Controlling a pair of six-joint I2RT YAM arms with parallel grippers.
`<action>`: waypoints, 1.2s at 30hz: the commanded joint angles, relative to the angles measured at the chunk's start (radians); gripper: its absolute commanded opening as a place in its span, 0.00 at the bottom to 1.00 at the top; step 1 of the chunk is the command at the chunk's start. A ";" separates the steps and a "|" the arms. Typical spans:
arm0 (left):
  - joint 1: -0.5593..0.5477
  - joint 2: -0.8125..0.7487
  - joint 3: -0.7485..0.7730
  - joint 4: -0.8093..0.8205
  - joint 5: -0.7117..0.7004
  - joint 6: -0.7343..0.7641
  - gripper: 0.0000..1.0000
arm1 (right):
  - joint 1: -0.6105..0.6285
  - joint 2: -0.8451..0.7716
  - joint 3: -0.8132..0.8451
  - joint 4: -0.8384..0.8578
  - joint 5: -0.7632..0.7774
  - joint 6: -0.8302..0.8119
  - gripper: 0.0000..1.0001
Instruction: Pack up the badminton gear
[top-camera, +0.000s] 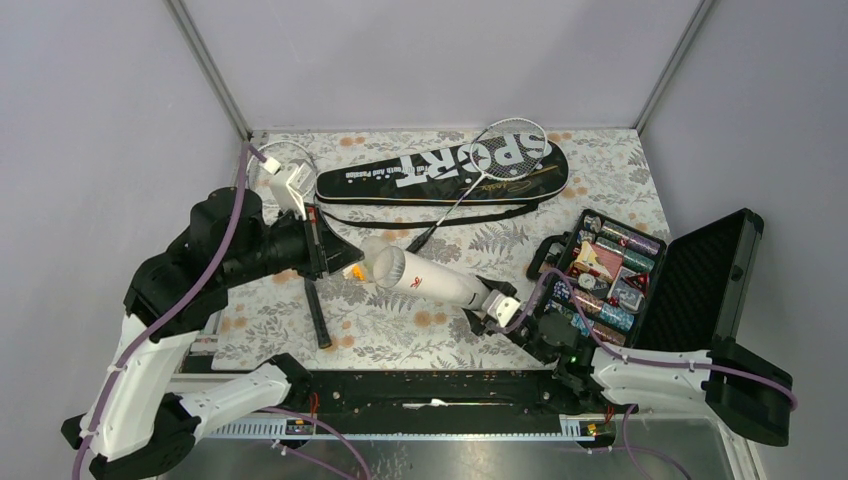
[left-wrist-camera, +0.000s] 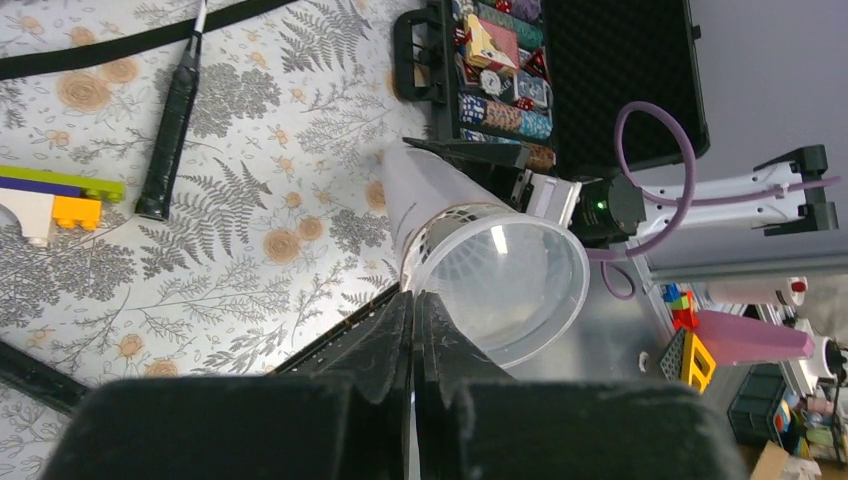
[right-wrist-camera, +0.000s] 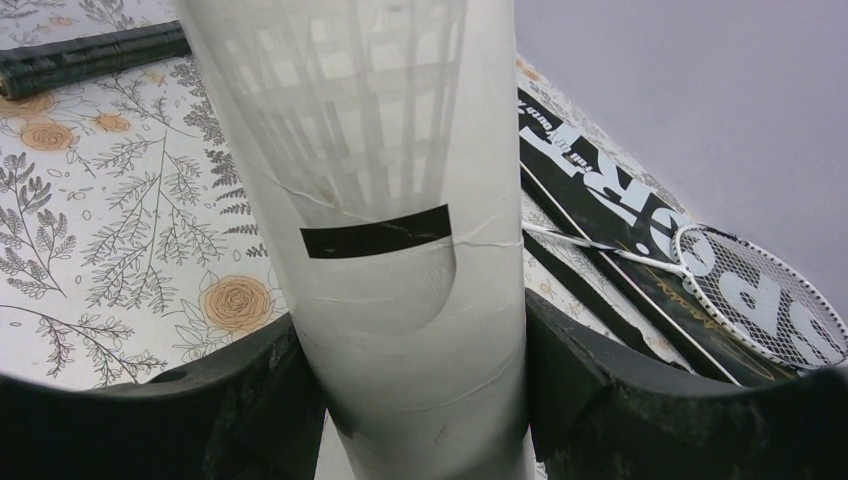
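Tube (top-camera: 430, 281) held near closed end by R fingers (right-wrist-camera: 250, 400); L fingers (left-wrist-camera: 385, 340) shut, at open rim. Risk: L push levers it loose, shuttlecock (right-wrist-camera: 380, 130) spills.

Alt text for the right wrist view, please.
A white tube, clamped between two black fingers, fills the centre, a shuttlecock showing faintly through its wall. Behind right, a white-framed racket lies on the black SPORT bag, on a floral tabletop.

Black hard case (top-camera: 705, 280) lay open at right of floral-patterned surface (top-camera: 400, 325), lid tilted back; colourful poker chips, cards and dice (top-camera: 610, 275) filled tray. Toy bricks (left-wrist-camera: 75, 210) lay on surface.
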 joint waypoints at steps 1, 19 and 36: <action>0.004 0.003 0.038 -0.009 0.073 0.023 0.00 | -0.001 0.060 0.038 0.196 0.004 -0.032 0.61; 0.003 0.009 -0.046 -0.016 0.095 0.019 0.00 | 0.000 0.089 -0.005 0.302 -0.034 0.012 0.60; 0.004 0.011 -0.057 0.018 0.143 0.001 0.00 | 0.002 0.092 0.018 0.224 -0.044 -0.020 0.60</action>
